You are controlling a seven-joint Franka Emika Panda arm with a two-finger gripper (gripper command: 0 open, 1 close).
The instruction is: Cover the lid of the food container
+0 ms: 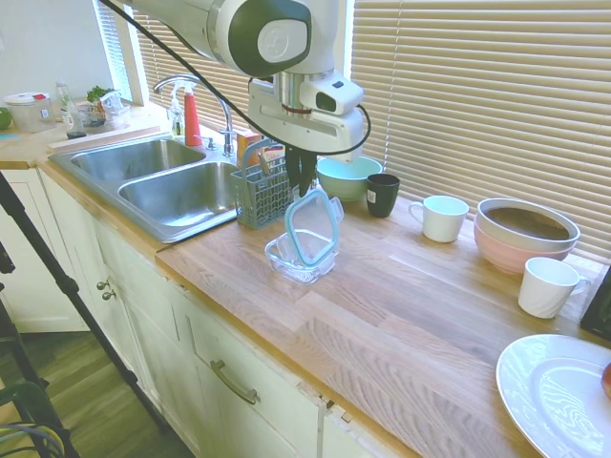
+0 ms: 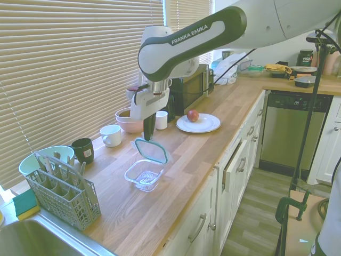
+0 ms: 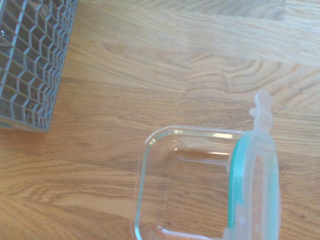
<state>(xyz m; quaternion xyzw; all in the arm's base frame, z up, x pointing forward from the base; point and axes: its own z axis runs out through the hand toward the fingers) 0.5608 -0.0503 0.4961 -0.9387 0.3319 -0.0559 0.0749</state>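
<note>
We see the gripper (image 1: 300, 188) clamping the lid (image 1: 313, 227) by its top edge, tilted, lower edge at the food container's rim.

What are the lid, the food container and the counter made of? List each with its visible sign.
Lid: clear plastic by its look, with a teal rubbery rim seal.
Food container: likely glass; thick transparent walls, bright glints.
Counter: wood, with visible grain and joined planks, satin finish.

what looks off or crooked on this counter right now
The lid is not flat on the food container. It stands tilted, nearly on edge, with its lower edge at the dish and its top edge under the gripper. The dish is still mostly uncovered. Nothing looks spilled or broken.
</note>
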